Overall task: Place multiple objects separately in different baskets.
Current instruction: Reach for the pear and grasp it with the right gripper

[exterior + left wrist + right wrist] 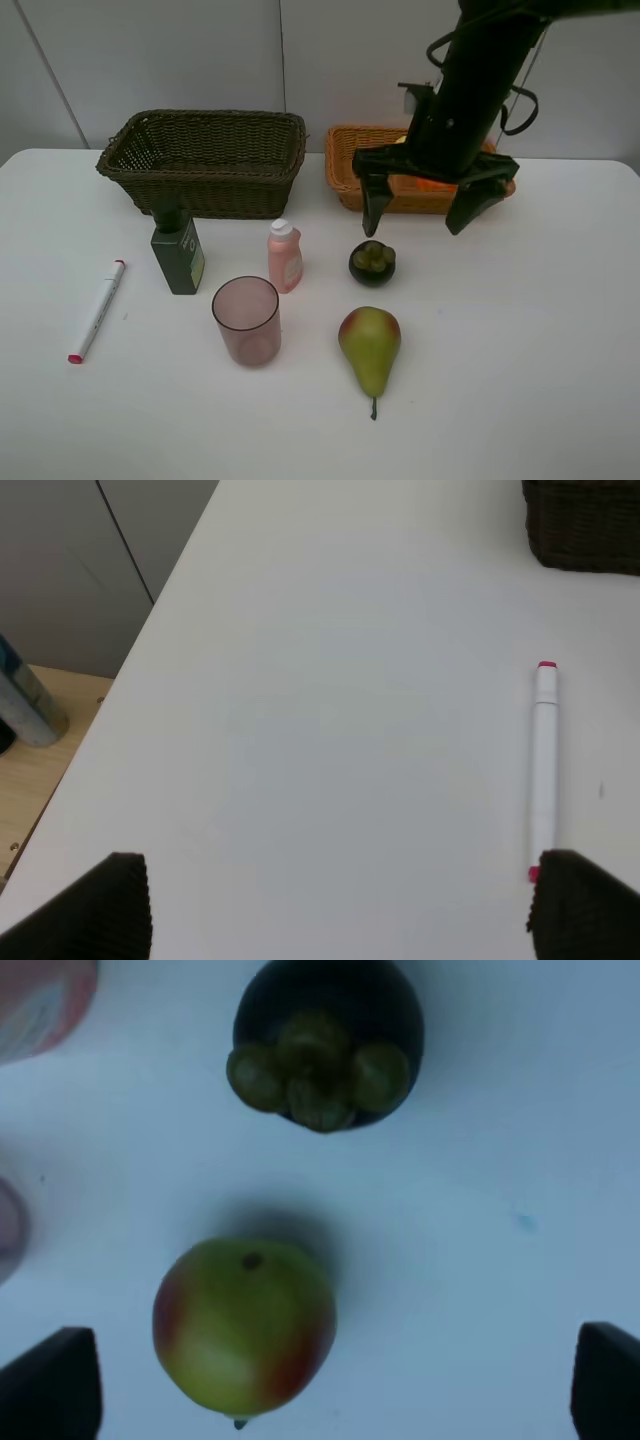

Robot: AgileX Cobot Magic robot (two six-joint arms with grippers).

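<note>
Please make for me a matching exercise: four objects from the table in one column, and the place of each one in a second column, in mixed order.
Column 1:
1 marker
2 pear
3 mangosteen
4 dark green bottle

Column 2:
A upright, just in front of the dark basket
B lying flat, farthest left
C right of the small pink bottle
D frontmost of all

Pairs: 1-B; 2-D; 3-C; 4-A

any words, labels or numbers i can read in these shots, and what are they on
No text can be read in any view.
dark green bottle: there is a pale label on its side, but the print is too small and blurred to read.
small pink bottle: any print on its front is too blurred to read.
white marker: no print shows on the barrel.
</note>
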